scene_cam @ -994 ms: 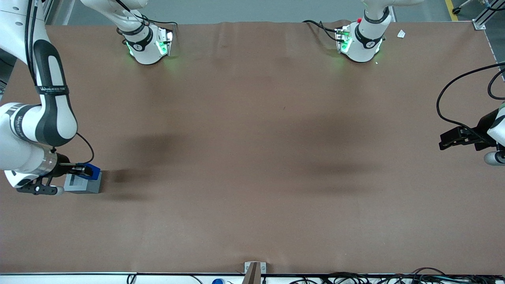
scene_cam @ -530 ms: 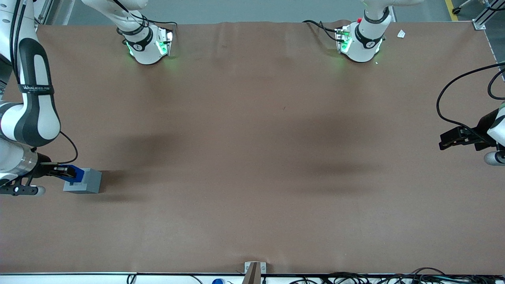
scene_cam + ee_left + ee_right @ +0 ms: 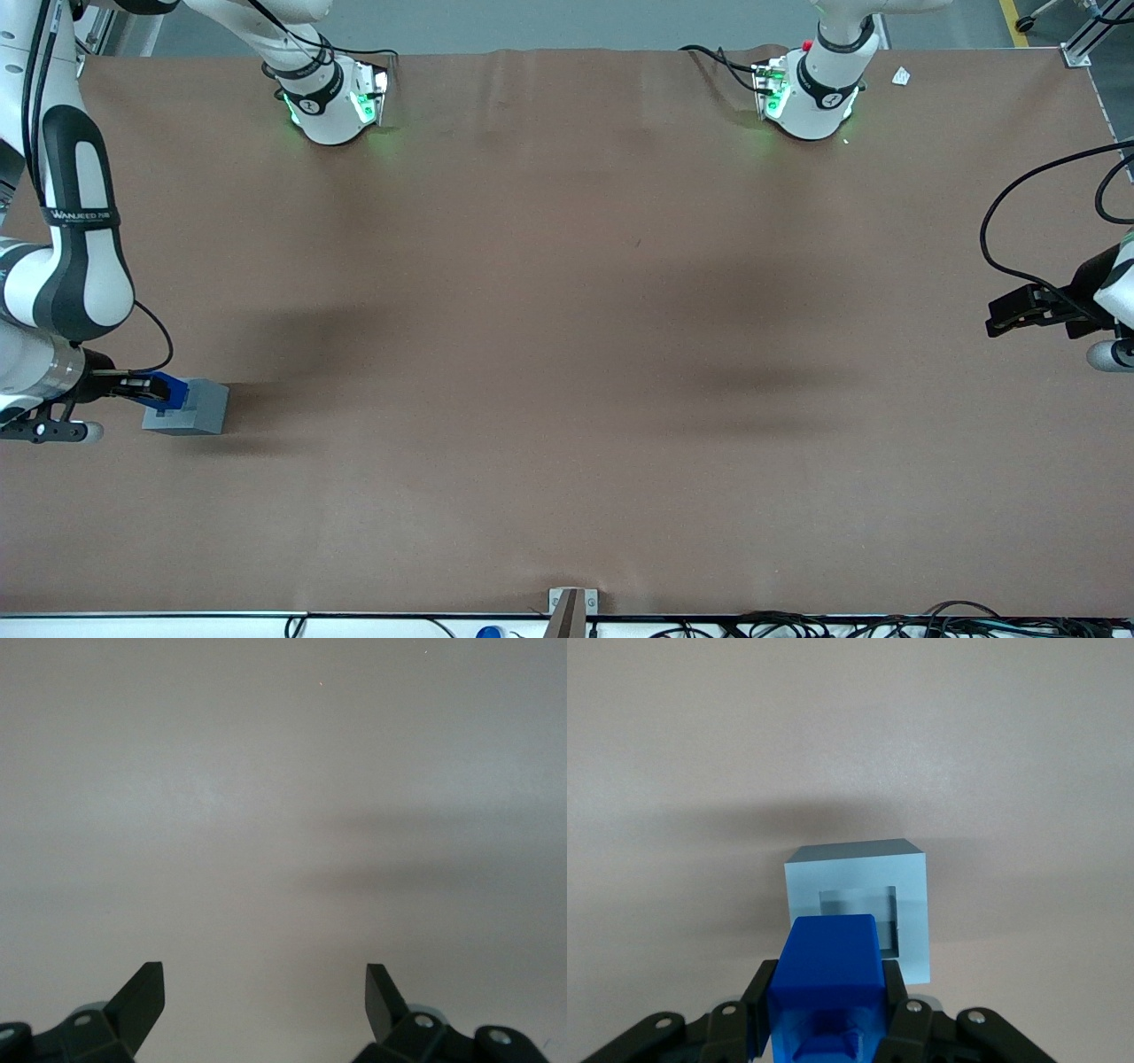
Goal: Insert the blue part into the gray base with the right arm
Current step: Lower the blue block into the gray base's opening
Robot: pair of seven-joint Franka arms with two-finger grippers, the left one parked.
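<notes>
Gripper (image 3: 826,1014) clenches the blue part (image 3: 830,979), held just above the gray base (image 3: 859,904); the part overlaps the recess's near rim, not yet centred over the recess

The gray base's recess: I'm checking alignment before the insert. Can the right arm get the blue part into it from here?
Probably yes. The gripper is shut on the blue part, held above the gray base. The recess is open, with nothing lying in it, though the part overlaps only one edge, so a small shift seems needed.
</notes>
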